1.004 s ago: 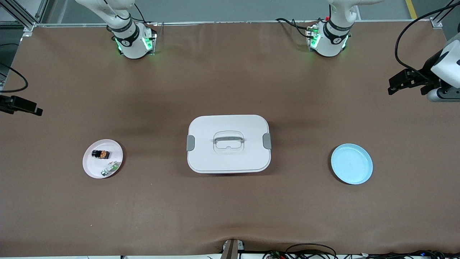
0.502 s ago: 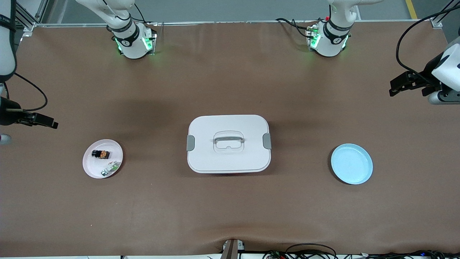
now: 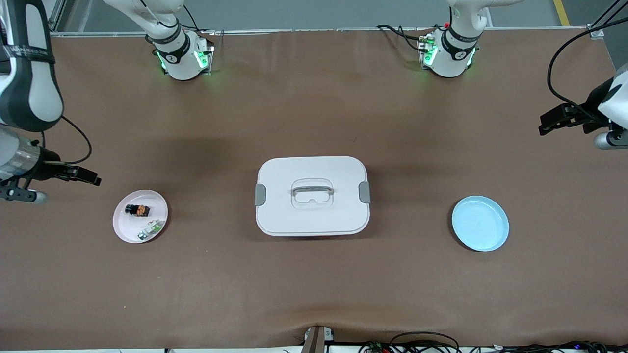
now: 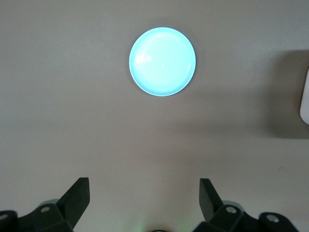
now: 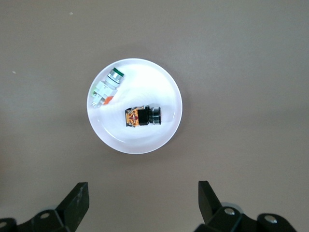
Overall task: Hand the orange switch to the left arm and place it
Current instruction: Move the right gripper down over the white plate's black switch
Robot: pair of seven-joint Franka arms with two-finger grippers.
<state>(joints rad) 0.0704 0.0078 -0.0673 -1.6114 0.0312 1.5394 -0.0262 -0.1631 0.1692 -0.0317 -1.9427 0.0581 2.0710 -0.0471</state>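
Note:
The orange switch point(image 3: 138, 210) point(image 5: 142, 116), a small black part with an orange end, lies on its side in a pale pink plate point(image 3: 126, 226) point(image 5: 145, 141). My right gripper point(image 3: 92, 178) point(image 5: 143, 189) hangs open and empty over the bare table beside that plate, toward the right arm's end. The white lidded box point(image 3: 294, 220) sits mid-table. My left gripper point(image 3: 545, 126) point(image 4: 144, 187) hovers open and empty over the table at the left arm's end, apart from the box.
A white-and-green part point(image 3: 151, 229) point(image 5: 107, 87) shares the pink plate with the switch. A light blue plate point(image 3: 480, 223) point(image 4: 162, 61) lies toward the left arm's end. One corner of the box point(image 4: 305, 96) shows in the left wrist view.
My right arm has swung in over the table, bringing its gripper close to the pink plate. My left gripper has drifted slightly toward the table's end.

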